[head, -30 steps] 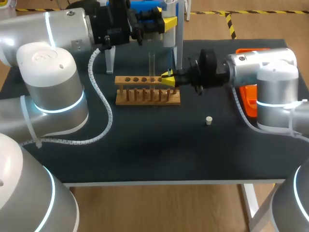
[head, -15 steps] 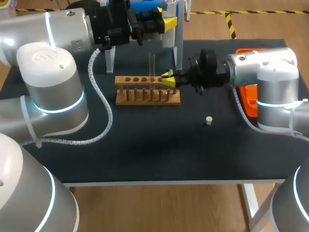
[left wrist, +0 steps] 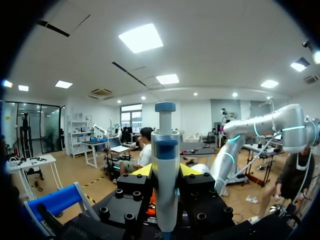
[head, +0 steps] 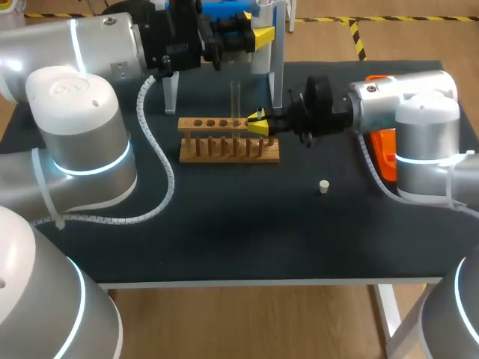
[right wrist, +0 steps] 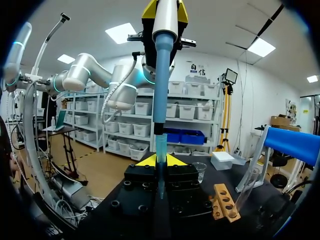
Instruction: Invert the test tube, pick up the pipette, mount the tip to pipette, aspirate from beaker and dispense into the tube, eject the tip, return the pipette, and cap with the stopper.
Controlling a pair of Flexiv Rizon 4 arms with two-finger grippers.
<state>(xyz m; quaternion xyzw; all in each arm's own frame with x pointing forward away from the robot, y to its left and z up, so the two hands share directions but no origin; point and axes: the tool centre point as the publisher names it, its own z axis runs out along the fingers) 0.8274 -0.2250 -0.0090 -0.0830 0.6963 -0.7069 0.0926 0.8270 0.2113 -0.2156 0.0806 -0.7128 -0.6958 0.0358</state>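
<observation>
Near, right of centre: stopper (head: pixel 323 186) lies loose on the table (head: pixel 224 239), well apart from everything else. Capping not done.

Mid-table: wooden rack (head: pixel 228 142). Test tube (head: pixel 235 97) stands upright in a hole toward its right end. Cannot tell whether it holds liquid.

At the rack's right end: right claw (head: pixel 258 122), arm coming in level from the right. Change over the last second is small: the claw has crept a little left and far, and the wrist behind it has shifted the same way. Nothing else on the table has moved. The right wrist view shows its yellow fingers drawn narrow on the clear pipette tip (right wrist: pixel 160 147), which hangs between them at the lower end of the pipette (left wrist: pixel 165 150).

Right edge, behind that arm: orange box (head: pixel 385 153), mostly hidden. Beaker (right wrist: pixel 199 170) sits beyond the right claw, near the rack.

Far, high: left claw (head: pixel 258 34) clamps the pipette body from both sides, plunger up, shaft pointing down toward the right claw. No shift seen here.

Reading: the creep looks like fine alignment of tip and shaft. That fits seating the tip, though pulling it off would look much the same. If it is mounting, the beaker draw, dispensing, ejection, pipette return and capping all remain.
</observation>
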